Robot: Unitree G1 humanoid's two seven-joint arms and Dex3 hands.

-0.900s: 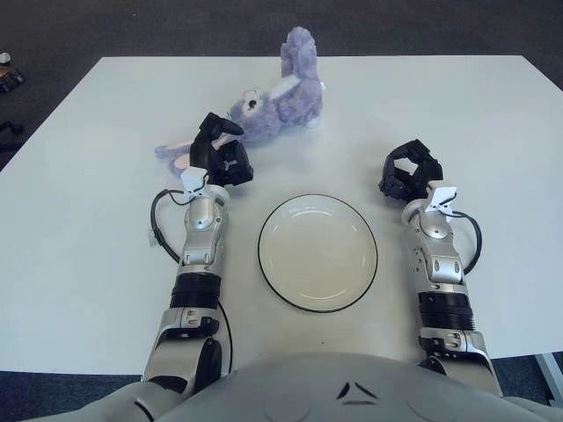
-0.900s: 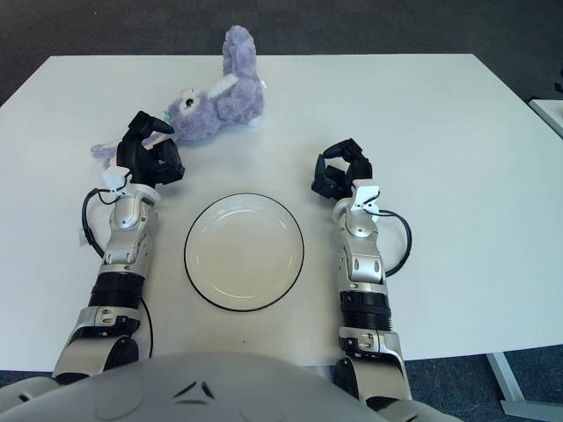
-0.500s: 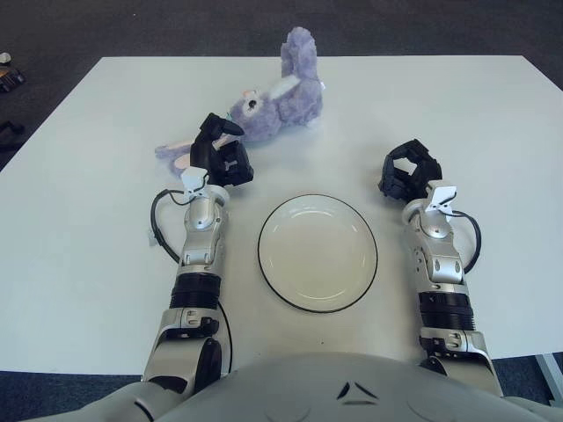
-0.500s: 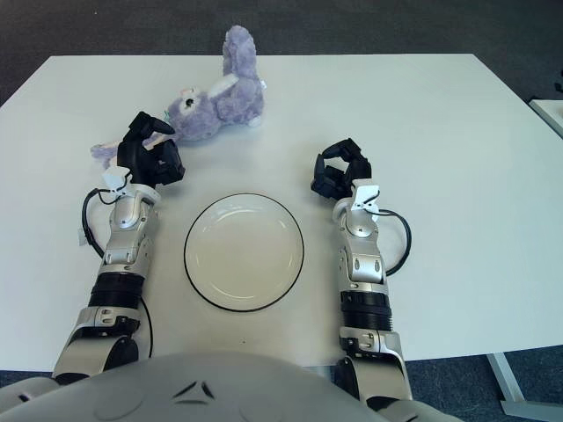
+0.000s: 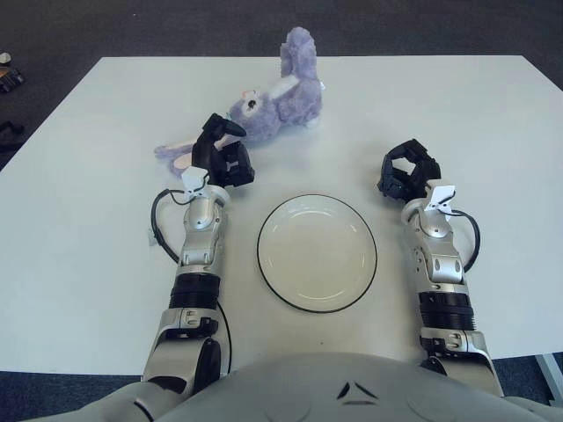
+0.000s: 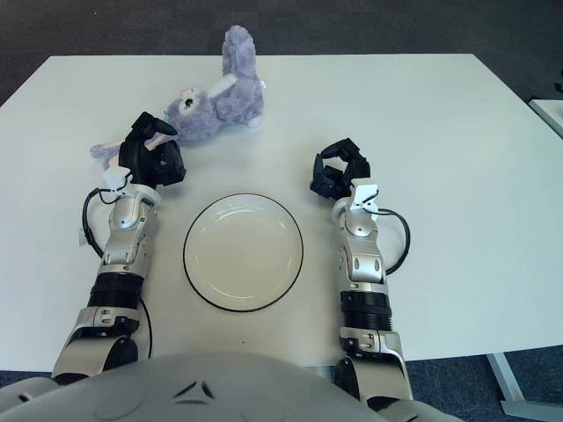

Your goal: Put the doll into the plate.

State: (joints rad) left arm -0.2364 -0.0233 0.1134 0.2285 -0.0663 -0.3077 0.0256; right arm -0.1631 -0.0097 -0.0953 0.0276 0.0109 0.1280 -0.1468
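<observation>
A purple plush rabbit doll (image 5: 277,101) lies on its side at the far middle of the white table (image 5: 493,132), one long ear (image 5: 171,149) stretched out to the left. A white plate (image 5: 318,252) with a dark rim sits empty near the table's front centre. My left hand (image 5: 222,155) hovers just short of the doll's head, beside the ear, fingers curled and holding nothing. My right hand (image 5: 407,172) shows to the right of the plate, fingers loosely curled and empty.
A black cable (image 5: 158,224) loops off my left forearm over the table. Dark carpet surrounds the table. A dark object (image 5: 9,79) lies on the floor at the far left.
My left hand has stayed still. The right hand, plate and doll have not visibly moved.
</observation>
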